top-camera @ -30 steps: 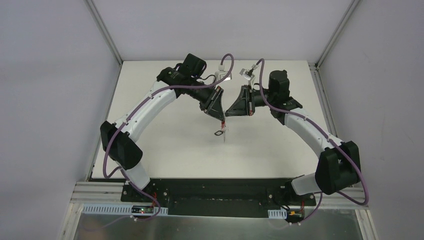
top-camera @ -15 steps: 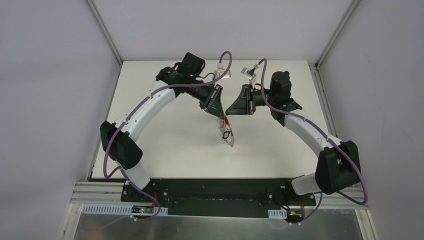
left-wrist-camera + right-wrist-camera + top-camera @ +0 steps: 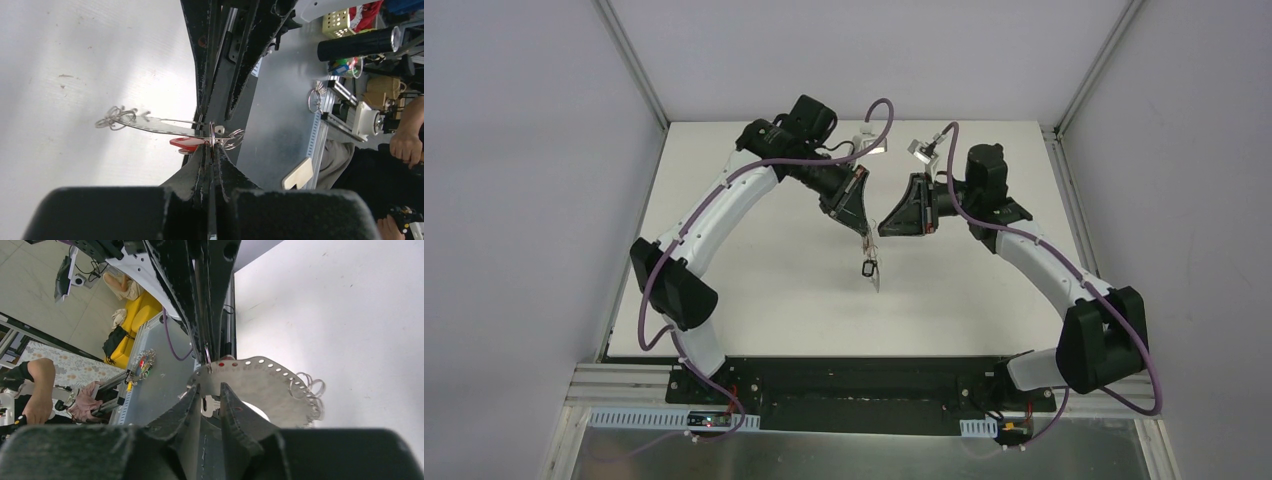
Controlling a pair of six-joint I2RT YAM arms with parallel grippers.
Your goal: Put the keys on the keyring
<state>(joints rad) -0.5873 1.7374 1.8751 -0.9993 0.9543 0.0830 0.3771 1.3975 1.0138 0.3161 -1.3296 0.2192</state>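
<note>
Top external: right end effector [image 3: 885, 228], slightly parted, empty; left end effector [image 3: 864, 240] alone pinches keyring [image 3: 871, 271] midway between tabletop [image 3: 754, 290] side edges; red key [image 3: 184, 143] apparently threaded.

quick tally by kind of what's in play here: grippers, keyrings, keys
grippers: 2, left gripper and right gripper
keyring: 1
keys: 2, red-headed key and dark-tagged key
total: 5
</note>
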